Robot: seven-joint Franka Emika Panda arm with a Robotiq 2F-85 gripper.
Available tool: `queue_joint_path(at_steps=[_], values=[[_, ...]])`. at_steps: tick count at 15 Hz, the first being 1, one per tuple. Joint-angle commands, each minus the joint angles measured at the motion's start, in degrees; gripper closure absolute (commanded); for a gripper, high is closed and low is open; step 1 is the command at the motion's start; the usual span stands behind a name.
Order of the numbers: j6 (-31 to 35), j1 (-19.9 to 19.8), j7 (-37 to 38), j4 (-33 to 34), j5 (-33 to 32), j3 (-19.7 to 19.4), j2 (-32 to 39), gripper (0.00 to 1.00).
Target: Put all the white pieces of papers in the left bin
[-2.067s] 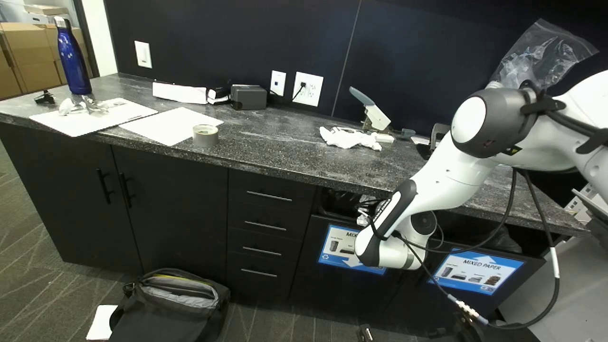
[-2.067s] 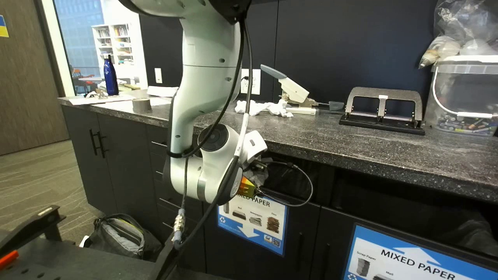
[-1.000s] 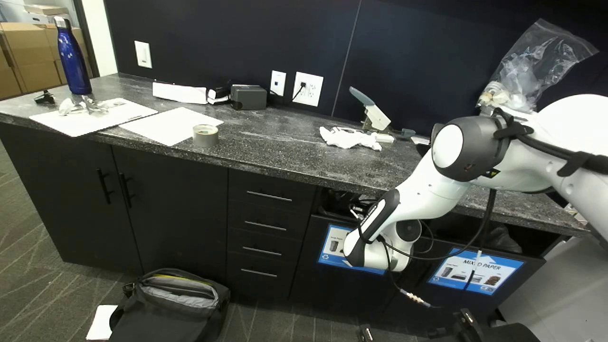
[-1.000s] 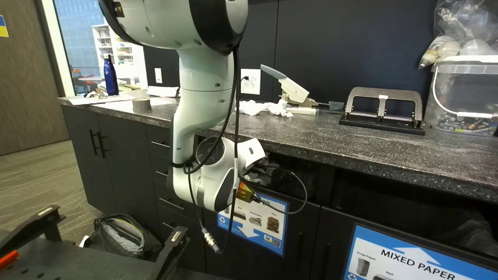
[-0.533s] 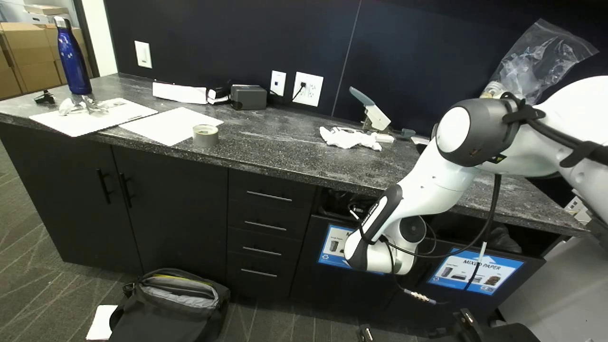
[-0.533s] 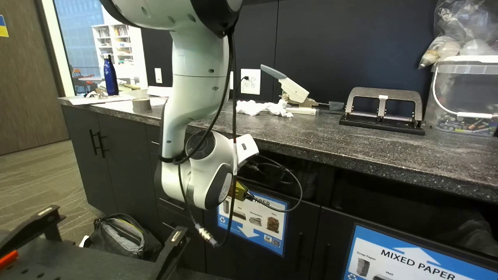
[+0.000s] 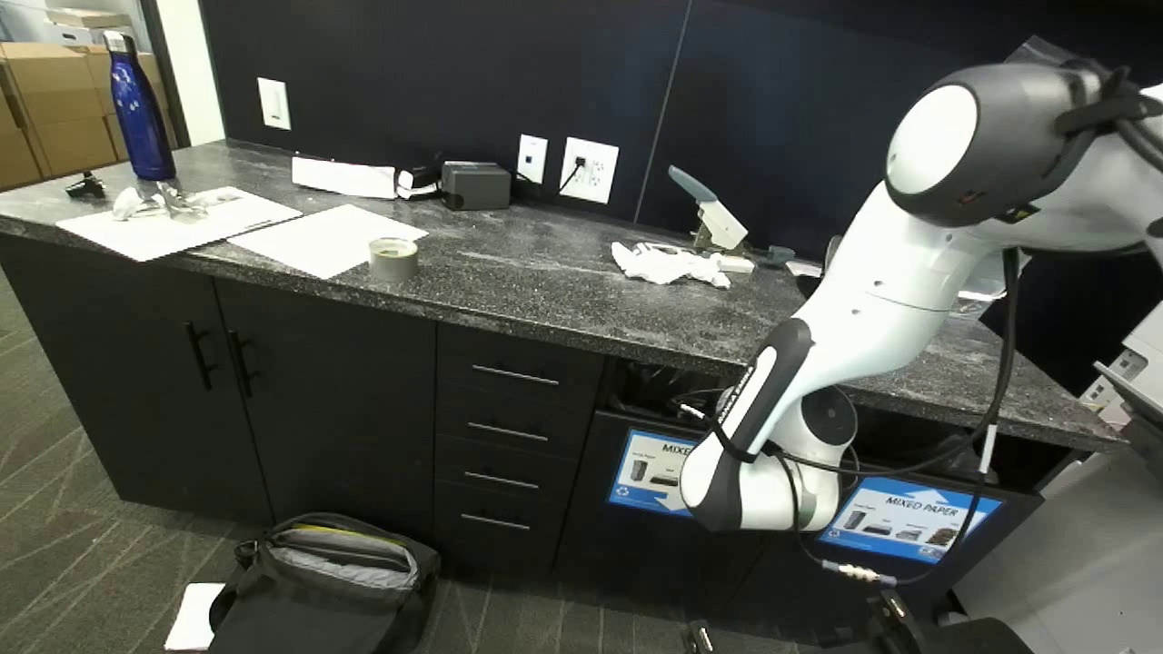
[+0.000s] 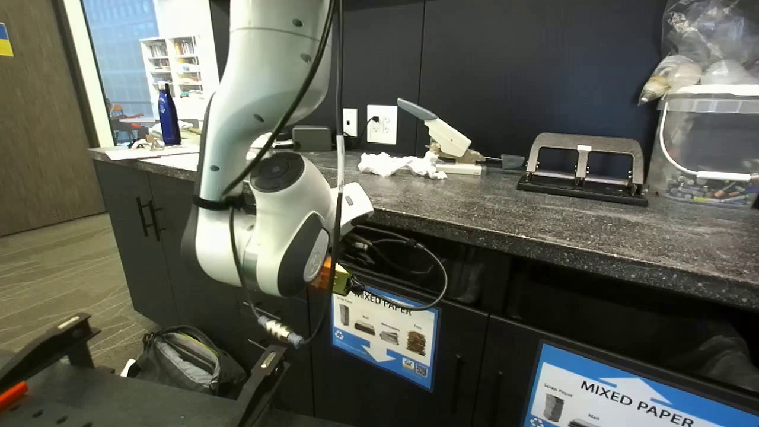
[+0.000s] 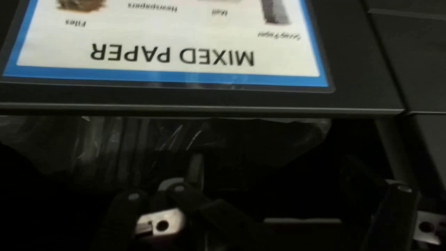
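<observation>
My gripper (image 9: 273,167) hangs at the mouth of the left bin (image 8: 462,332), its fingers spread wide with nothing seen between them; the wrist view is very dark there. In an exterior view the bin's MIXED PAPER label (image 8: 385,332) shows below the gripper, and the same label (image 9: 167,52) appears upside down in the wrist view. A clear liner (image 9: 104,139) lines the bin's mouth. A crumpled white piece of paper (image 7: 668,263) lies on the counter by the stapler. Farther off, flat white sheets (image 7: 327,241) lie on the counter, with a small crumpled scrap (image 7: 132,202) beside them.
The counter edge (image 8: 533,234) overhangs the bin mouth. A large stapler (image 8: 450,139), a hole punch (image 8: 584,166) and a clear bucket (image 8: 705,148) stand along the back. A tape roll (image 7: 393,259) sits near the front edge. A similar bin's label (image 7: 913,518) is alongside.
The crumpled pale thing seen at the gripper a second ago has dropped out of view at the bin mouth; the jaws have opened. The arm has since drawn up and back.
</observation>
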Motion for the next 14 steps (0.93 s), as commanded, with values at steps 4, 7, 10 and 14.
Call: queue_joint_path(at_steps=[4,7,10,14], values=[[-20.9,-1.0,-1.1,-16.5,-11.5,0.8,-23.1,0.00],[-33.2,-1.5,-1.7,-16.0,-12.8,1.9,-32.7,0.00],[-43.0,-2.0,-3.9,-8.6,-11.8,3.1,-36.4,0.00],[-51.5,-2.5,-5.9,4.4,-12.7,2.1,-34.2,0.00]])
